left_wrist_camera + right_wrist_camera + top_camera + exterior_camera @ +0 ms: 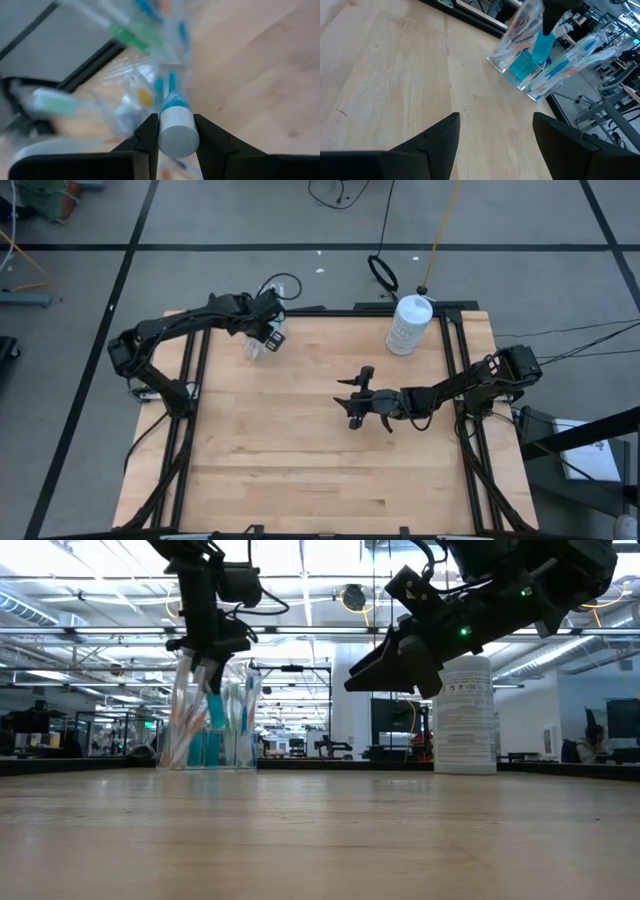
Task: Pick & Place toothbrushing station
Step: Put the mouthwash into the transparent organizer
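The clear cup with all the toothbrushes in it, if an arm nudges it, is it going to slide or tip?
Probably tip. The clear cup looks thin and light, and its toothbrushes lean out past the rim, so it seems top-heavy. On the smooth wooden table it might slide first. The left gripper is shut on a toothpaste tube there.

- The left gripper (213, 668) hangs over the clear cup (210, 725) of toothbrushes (180, 725).
- The right gripper (385, 670) hovers open near the white bottle (465, 715).
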Motion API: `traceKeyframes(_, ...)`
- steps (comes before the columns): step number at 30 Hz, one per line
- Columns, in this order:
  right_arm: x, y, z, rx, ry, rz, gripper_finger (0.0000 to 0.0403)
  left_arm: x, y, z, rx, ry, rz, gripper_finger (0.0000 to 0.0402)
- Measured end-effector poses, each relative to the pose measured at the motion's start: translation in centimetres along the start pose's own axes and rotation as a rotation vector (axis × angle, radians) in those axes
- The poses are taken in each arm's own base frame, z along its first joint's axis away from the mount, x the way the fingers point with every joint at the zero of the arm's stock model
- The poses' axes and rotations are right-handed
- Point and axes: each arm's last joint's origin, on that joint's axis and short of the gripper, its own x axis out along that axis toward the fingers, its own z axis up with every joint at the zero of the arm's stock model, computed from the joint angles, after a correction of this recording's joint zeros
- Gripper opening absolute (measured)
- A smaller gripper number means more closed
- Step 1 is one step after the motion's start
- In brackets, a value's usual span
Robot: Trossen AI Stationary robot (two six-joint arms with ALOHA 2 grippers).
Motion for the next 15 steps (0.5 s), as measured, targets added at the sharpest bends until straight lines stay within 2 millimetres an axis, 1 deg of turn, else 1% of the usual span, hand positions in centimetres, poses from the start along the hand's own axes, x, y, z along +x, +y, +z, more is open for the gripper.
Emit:
traceKeyframes(4, 0.0, 0.0, 0.0, 0.0, 0.0, 0.0, 0.0242, -0.08, 0.42, -0.45, 0.004, 0.025, 0.097, 0.0093)
traceKeyframes(7, 0.0, 0.0, 0.0, 0.0, 0.0, 0.0, 0.0242, -0.08, 0.53, -0.57, 0.003, 0.031, 0.128, 0.0093)
traceKeyframes(10, 0.0, 0.0, 0.0, 0.0, 0.0, 0.0, 0.0242, -0.07, 0.47, -0.46, 0.011, 0.022, 0.116, 0.0093)
traceKeyframes(15, 0.0, 0.0, 0.0, 0.0, 0.0, 0.0, 0.0242, -0.05, 0.14, -0.28, 0.036, 0.024, 0.022, 0.0093)
